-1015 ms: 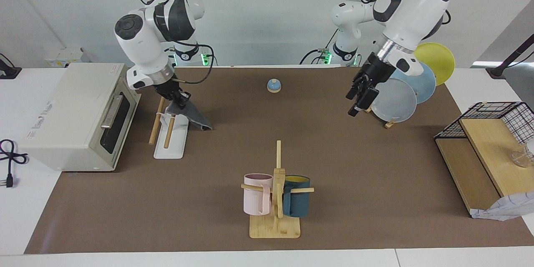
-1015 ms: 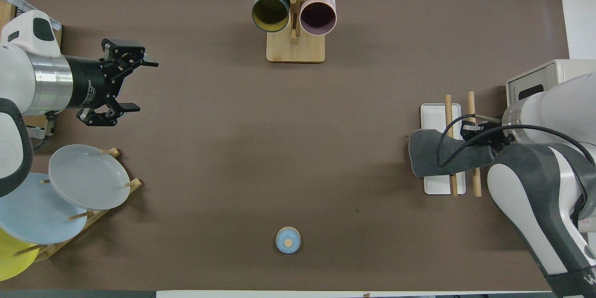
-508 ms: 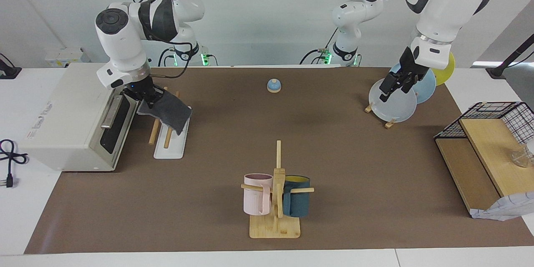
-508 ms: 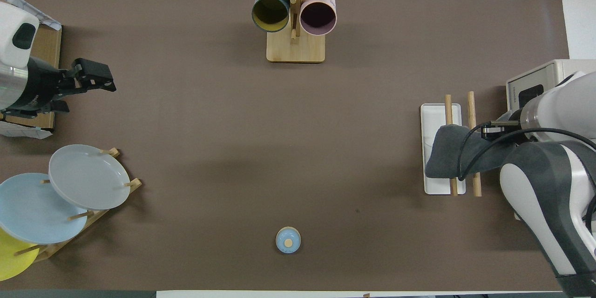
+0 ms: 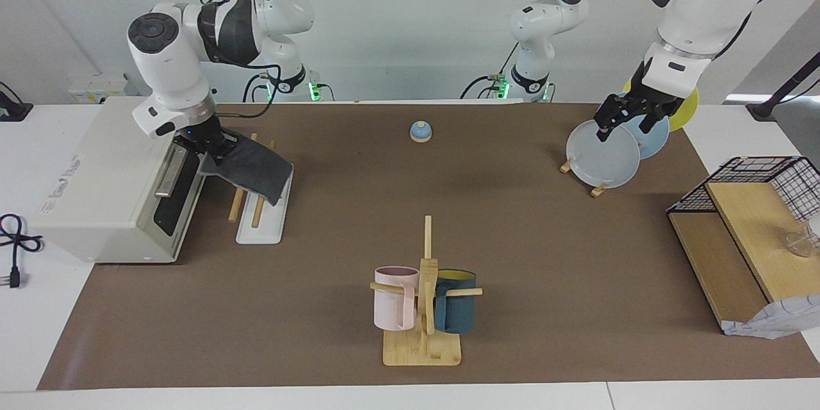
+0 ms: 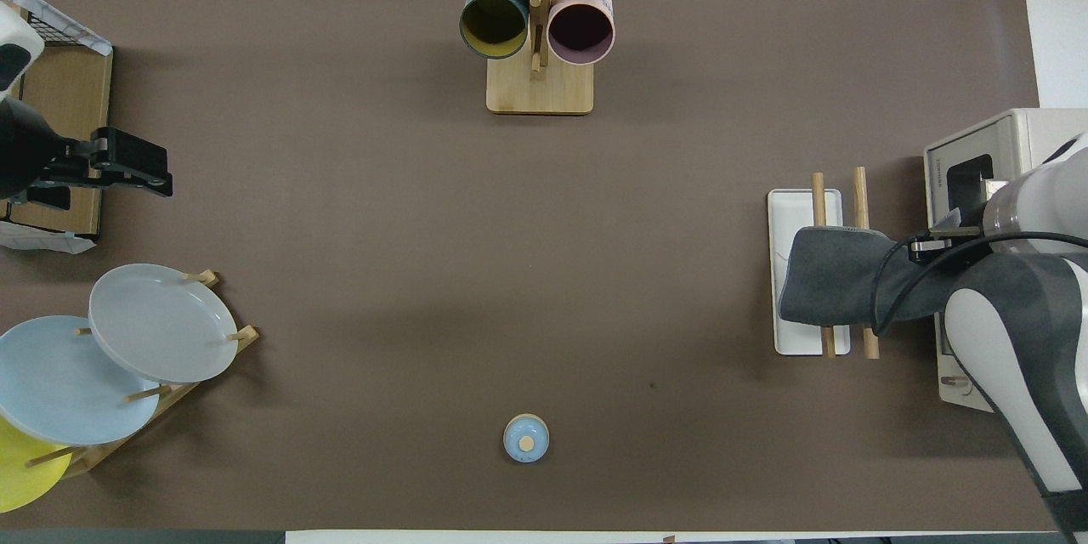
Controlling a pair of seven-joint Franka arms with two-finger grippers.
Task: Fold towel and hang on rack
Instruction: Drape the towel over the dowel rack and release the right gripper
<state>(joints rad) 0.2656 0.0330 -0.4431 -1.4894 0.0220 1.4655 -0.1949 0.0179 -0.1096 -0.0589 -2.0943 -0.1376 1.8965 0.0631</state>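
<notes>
The towel [image 5: 253,170] shows its dark grey face and lies spread across the two wooden rods of the rack [image 5: 259,227]. In the overhead view the towel [image 6: 837,276] covers the part of the rods nearer the robots and overhangs the white base of the rack [image 6: 790,208]. My right gripper [image 5: 214,144] is shut on the towel's edge toward the oven, just beside the rods; it also shows in the overhead view [image 6: 926,242]. My left gripper [image 5: 620,118] is open and empty, raised beside the plates; it also shows in the overhead view [image 6: 127,170].
A toaster oven [image 5: 109,179] stands right beside the rack. A bamboo mug stand [image 5: 423,307] with two mugs is farthest from the robots. A plate stand [image 5: 605,154], a wire shelf [image 5: 756,205] with a white patterned cloth [image 5: 775,320] and a blue bell [image 5: 420,132] are also there.
My right gripper carried the towel toward the oven. My left arm rose and drew back toward its end of the table.
</notes>
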